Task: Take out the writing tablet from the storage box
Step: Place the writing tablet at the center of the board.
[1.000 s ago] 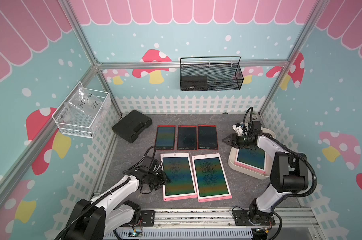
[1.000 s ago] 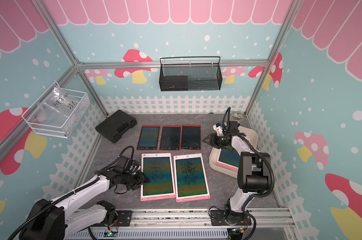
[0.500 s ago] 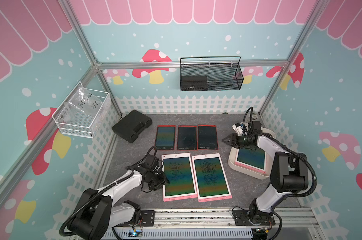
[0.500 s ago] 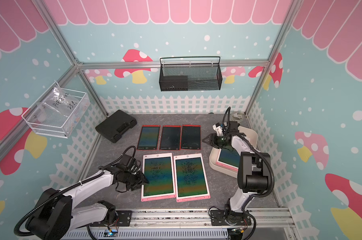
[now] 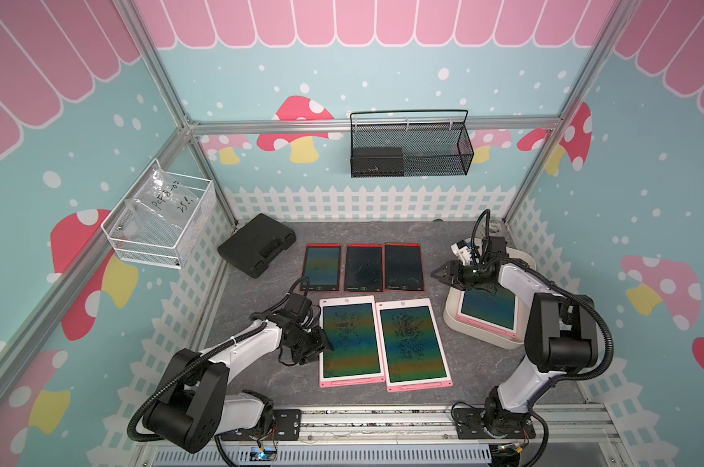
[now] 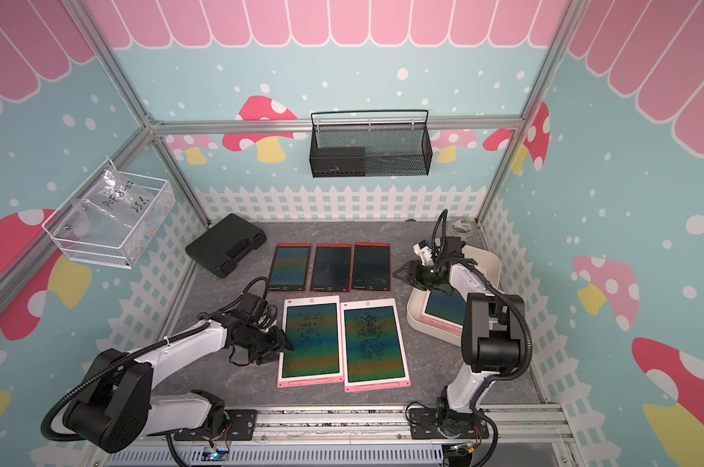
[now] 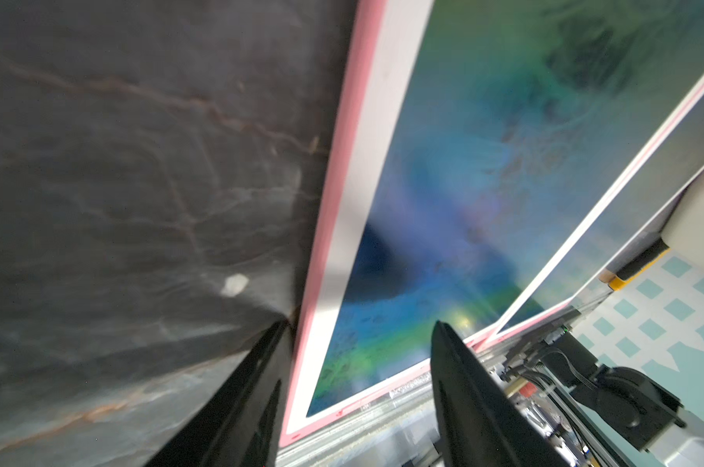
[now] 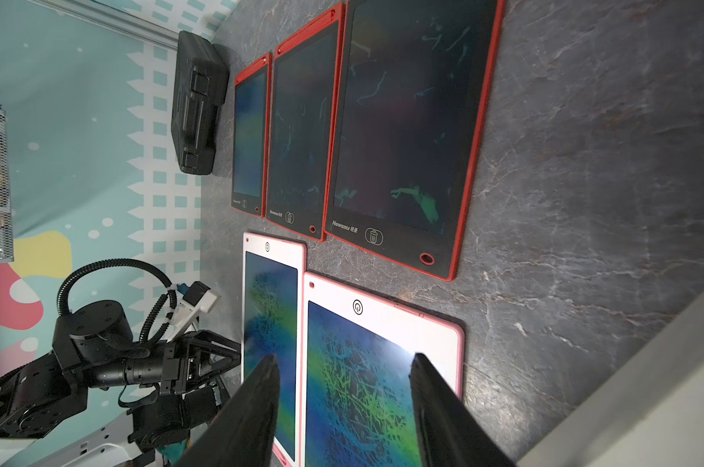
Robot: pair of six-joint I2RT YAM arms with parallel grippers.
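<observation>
- writing tablet (image 5: 488,309): pink-framed, screen up, lies inside the cream storage box (image 5: 483,341) on the right side of the grey table (image 5: 261,376); shows in both top views, partly hidden by the right arm.
- right gripper (image 5: 442,275): hangs over the box's far left corner, above the rim; stands roughly half open, with fingers (image 8: 257,404) clearly apart in the right wrist view and nothing between them.
- left gripper (image 5: 324,341): sits low at the left long edge of the left pink-framed tablet (image 5: 350,339); stands open, with one finger (image 7: 257,388) on the table just beside the pink rim and the other above the screen; clamps nothing.
- second pink-framed tablet (image 5: 413,343): lies just beside the first, mid-table.
- three red-framed tablets (image 5: 363,269): lie in a row behind the pink pair.
- black case (image 5: 257,244): rests near the table's far left corner.
</observation>
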